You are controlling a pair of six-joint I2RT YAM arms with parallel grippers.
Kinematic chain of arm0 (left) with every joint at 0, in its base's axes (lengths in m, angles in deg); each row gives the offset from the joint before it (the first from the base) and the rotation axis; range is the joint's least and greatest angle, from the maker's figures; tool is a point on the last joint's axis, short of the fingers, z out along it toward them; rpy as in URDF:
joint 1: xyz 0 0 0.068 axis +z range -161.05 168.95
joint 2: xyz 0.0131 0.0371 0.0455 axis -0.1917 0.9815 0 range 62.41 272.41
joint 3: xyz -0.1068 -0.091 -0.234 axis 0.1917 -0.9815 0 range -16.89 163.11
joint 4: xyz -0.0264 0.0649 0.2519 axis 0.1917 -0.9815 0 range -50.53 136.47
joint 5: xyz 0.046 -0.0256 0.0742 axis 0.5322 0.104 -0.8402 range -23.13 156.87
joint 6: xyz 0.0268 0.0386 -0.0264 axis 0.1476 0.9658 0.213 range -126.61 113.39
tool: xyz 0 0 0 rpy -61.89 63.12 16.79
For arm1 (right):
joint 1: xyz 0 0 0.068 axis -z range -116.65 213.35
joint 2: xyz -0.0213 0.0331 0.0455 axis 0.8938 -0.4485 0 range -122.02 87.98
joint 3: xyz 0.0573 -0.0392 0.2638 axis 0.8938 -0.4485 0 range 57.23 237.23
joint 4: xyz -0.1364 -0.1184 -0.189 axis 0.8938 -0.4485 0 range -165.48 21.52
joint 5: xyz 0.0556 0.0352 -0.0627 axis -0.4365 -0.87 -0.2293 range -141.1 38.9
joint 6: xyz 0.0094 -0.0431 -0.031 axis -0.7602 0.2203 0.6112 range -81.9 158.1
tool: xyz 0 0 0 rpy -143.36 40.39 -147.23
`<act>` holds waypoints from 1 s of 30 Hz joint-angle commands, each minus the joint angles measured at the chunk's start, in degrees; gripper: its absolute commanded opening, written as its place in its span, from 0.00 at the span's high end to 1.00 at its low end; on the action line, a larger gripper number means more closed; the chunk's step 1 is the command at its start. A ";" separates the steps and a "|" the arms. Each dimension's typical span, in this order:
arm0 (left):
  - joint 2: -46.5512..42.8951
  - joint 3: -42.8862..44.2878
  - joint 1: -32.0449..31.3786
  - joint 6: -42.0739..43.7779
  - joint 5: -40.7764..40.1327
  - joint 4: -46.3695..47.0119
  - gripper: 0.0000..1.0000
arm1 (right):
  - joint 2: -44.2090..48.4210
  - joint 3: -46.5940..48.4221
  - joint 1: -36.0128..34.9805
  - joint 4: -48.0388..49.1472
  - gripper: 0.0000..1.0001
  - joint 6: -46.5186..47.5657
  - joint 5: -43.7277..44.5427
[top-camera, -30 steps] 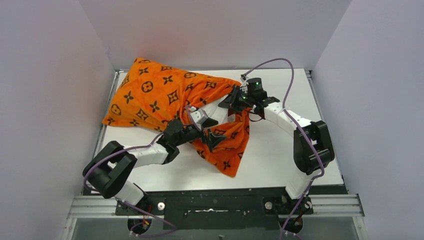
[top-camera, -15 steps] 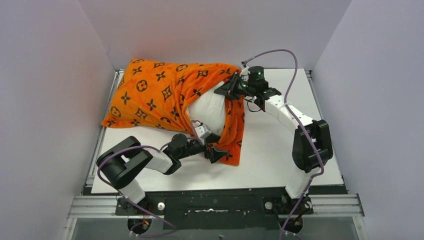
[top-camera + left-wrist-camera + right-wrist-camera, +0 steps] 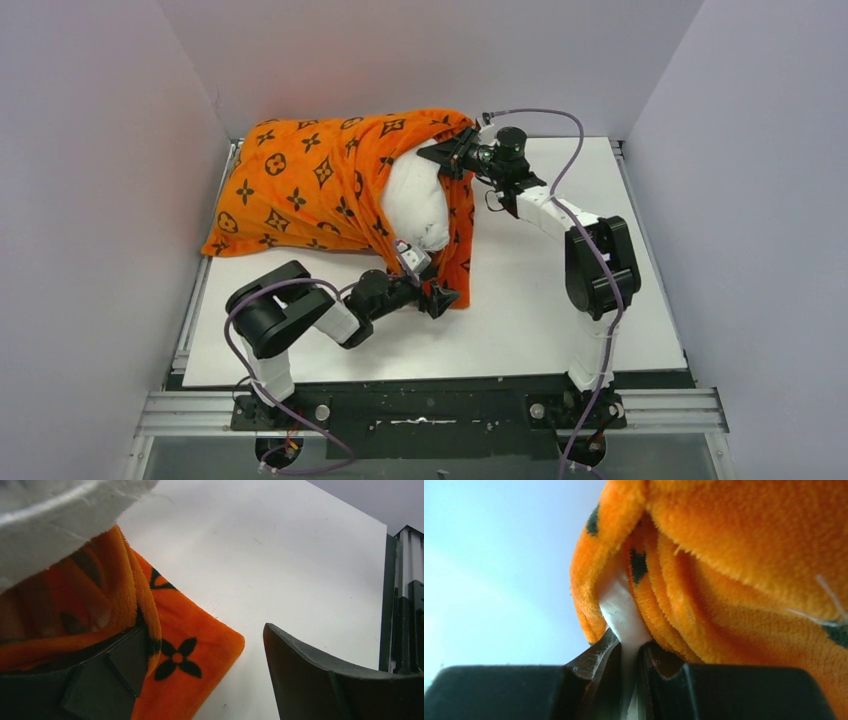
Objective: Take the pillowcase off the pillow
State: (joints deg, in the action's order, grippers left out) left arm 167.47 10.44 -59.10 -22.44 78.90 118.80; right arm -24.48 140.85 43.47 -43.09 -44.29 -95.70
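The orange pillowcase (image 3: pixel 300 185) with black motifs lies at the back left and still covers most of the white pillow (image 3: pixel 415 200), whose right end bulges out of the open mouth. My right gripper (image 3: pixel 443 155) is raised at the top of the opening. In the right wrist view it (image 3: pixel 629 655) is shut on a white pillow corner (image 3: pixel 621 605), with orange plush (image 3: pixel 734 570) folded around it. My left gripper (image 3: pixel 440 297) is open at the case's lower hem. In the left wrist view its jaws (image 3: pixel 200 665) straddle an orange corner (image 3: pixel 200 650) lying on the table, and the fabric drapes over the left finger (image 3: pixel 115 670).
The white table (image 3: pixel 540 300) is walled by grey panels on the left, back and right. The pillow presses against the back-left corner. A black metal rail (image 3: pixel 405 605) runs along the table's near edge.
The right gripper moved back and left, lifting the pillow's corner. More white pillow shows out of the case's mouth. The left arm moved down, its gripper staying at the lower hem.
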 commanded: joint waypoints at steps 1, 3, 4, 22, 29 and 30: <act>-4.76 -3.78 -1.95 -2.38 1.26 1.84 0.20 | 5.28 4.66 -0.63 17.13 1.00 -5.42 -2.38; -12.16 -5.51 -1.89 -3.25 -0.07 0.03 0.19 | 7.49 3.59 -0.51 7.92 1.00 2.36 -2.03; -16.76 -5.13 -2.04 -3.27 -2.11 -5.16 0.19 | 8.85 2.98 -0.52 2.80 1.00 8.27 -0.97; -36.30 1.34 -16.44 51.95 -29.50 -27.11 0.20 | 19.26 -2.77 -1.82 -21.73 1.00 27.34 8.24; -30.06 2.35 -16.98 60.19 -36.42 -19.38 0.19 | 21.93 -4.55 -1.75 -23.19 1.00 28.69 7.42; -29.74 2.56 -16.78 60.37 -35.83 -20.18 0.18 | 22.27 -5.11 -1.73 -23.19 1.00 28.77 7.49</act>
State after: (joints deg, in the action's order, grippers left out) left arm 137.00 10.70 -76.04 31.13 47.04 91.30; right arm -8.68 135.12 41.92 -72.20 -16.42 -86.85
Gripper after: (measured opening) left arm 0.810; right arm 0.128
